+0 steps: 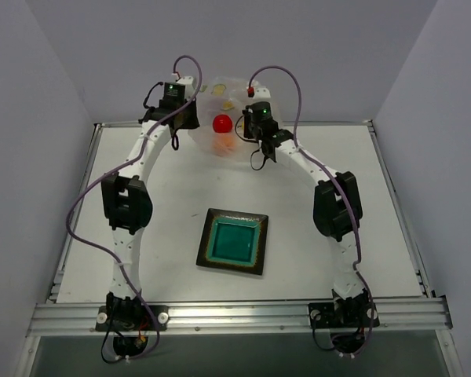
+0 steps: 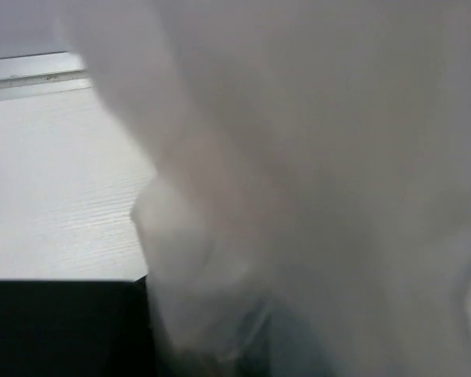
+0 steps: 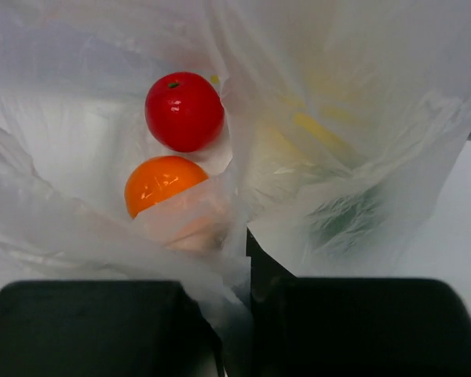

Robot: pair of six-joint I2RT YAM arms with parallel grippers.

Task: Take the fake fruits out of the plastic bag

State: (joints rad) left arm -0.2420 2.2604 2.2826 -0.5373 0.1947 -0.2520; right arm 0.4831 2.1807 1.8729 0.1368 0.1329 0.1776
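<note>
The right tool is clenching a fold of the plastic bag, the film running down between its two dark fingers; just ahead of it, inside the bag, the red fruit is sitting right above the orange ball; ahead and to the right of that tool, a yellow fruit and a dark green fruit are showing blurred through another fold. The left tool is pressing into the bag's opposite side, with plastic filling its wrist view, so I cannot tell whether it is clenched or released. The bag is stretching between both tools at the far edge of the desk; the square teal plate is lying well behind both tools, toward the arm bases.
</note>
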